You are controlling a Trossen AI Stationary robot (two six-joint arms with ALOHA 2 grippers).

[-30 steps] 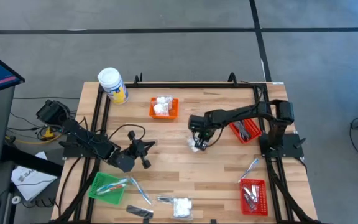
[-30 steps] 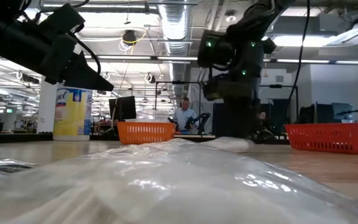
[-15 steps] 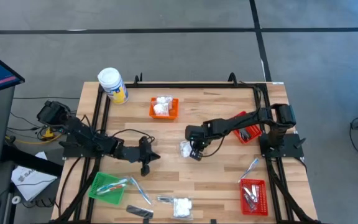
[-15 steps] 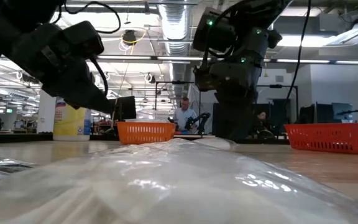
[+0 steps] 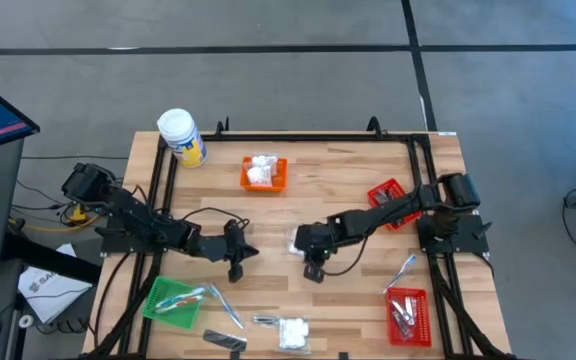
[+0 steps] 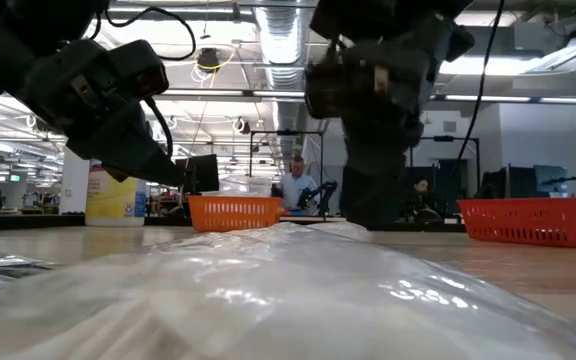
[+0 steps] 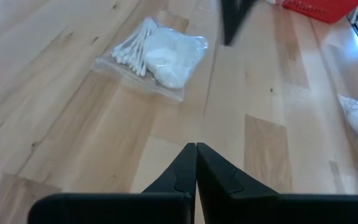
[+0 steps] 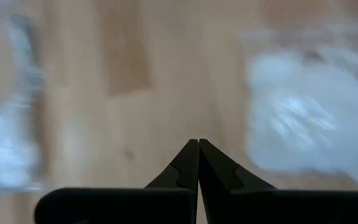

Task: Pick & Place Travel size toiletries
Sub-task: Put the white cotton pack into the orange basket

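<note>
1. Two dark arms reach over the pale wooden bench [image 5: 348,300]; the left claw [image 5: 235,268] sits low over the left-middle of the boards, its fingers [image 7: 185,171] pressed together on nothing.
2. The right claw [image 5: 311,270] hangs near the bench's centre, its fingers [image 8: 188,165] likewise pressed together and empty.
3. One white lumpy clear-wrapped packet of cotton swabs and pads [image 5: 296,240] lies on the boards just beside the right claw, on its far side; the left wrist view shows it flat on the wood [image 7: 154,53].
4. A second white clear-wrapped packet [image 5: 292,331] lies at the near edge, with a slim silvery sachet [image 5: 265,320] just beside it and a dark flat sachet [image 5: 225,341] further left.
5. A green mesh basket [image 5: 158,302] at the near left holds thin sticks.
6. An orange mesh basket [image 5: 280,176] at the far middle holds white packets.
7. Two red mesh baskets [image 5: 418,310] stand on the right side, both with slim items inside.
8. A white-lidded yellow-labelled jar [image 5: 181,137] stands at the far left corner.
</note>
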